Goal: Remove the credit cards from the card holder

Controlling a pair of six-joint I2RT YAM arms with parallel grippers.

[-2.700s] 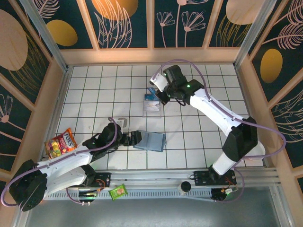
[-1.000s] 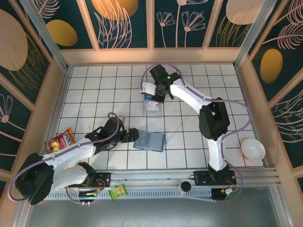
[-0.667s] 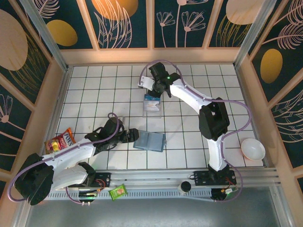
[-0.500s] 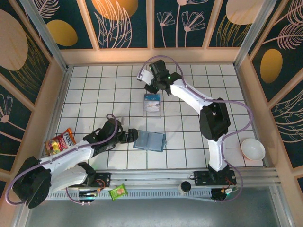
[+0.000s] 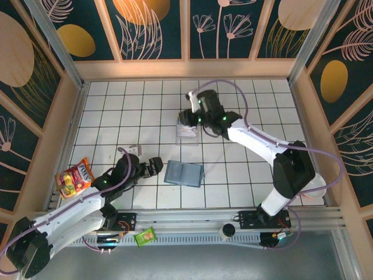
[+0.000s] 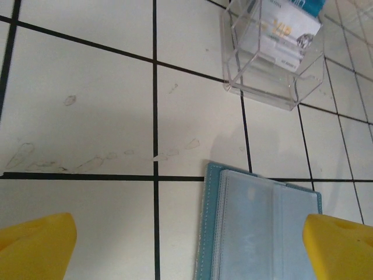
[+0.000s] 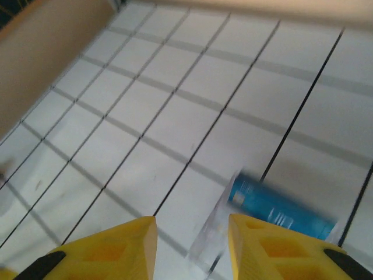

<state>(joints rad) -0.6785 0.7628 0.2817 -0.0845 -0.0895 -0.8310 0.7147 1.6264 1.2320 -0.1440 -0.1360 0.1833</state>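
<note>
Nearest the bases, the left gripper [image 6: 187,236] hangs low over the white tiled tabletop [image 5: 116,111] with its jaws spread as wide as they go and nothing between them. The card holder [image 5: 184,174] lies just beyond at its 3 o'clock, opened flat with the pale pockets facing up. From the left wrist view I cannot tell whether a card sits in those pockets.

The step in hand looks like steadying the holder for a card pull. To do it well, the left gripper should press down on the teal border at the holder's 9 o'clock edge and keep off the pocket mouths. That way the thin wallet cannot slide or fold when a card is drawn.

Further out, at the holder's 12 o'clock and well apart from it, stands the clear plastic case [image 5: 187,130] with a blue-and-white card in it. Above its far side the right gripper [image 7: 191,224] has its jaws partly apart and is carrying nothing. It should come in low, nip only a card's exposed lip, and pull along the pocket's line.
</note>
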